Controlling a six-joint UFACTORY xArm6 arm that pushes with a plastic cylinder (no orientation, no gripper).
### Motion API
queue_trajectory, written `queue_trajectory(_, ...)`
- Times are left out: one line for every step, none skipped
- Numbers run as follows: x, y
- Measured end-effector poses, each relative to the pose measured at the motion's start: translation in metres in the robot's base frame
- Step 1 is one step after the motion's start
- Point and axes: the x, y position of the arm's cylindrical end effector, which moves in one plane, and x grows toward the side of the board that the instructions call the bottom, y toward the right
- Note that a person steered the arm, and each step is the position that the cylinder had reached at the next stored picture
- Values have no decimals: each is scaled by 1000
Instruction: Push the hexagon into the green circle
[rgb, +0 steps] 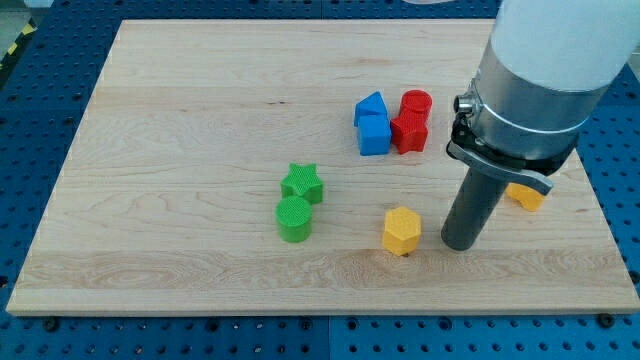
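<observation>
The yellow hexagon (400, 231) lies on the wooden board (180, 150), right of centre near the view's bottom. The green circle (294, 218) stands to its left, a wide gap between them, touching a green star (302, 183) just above it. My tip (459, 243) rests on the board just right of the hexagon, a small gap between them. The dark rod rises from it into the grey and white arm at the view's upper right.
Two blue blocks (372, 123) and two red blocks (411, 120) cluster above the hexagon. Another yellow block (526, 194) lies at the right, partly hidden behind the arm. The board's right edge is near the arm.
</observation>
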Motion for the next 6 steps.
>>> queue_trajectory(0,-44)
queue_trajectory(0,-60)
queue_trajectory(0,-73)
queue_trajectory(0,-83)
queue_trajectory(0,-84)
queue_trajectory(0,-92)
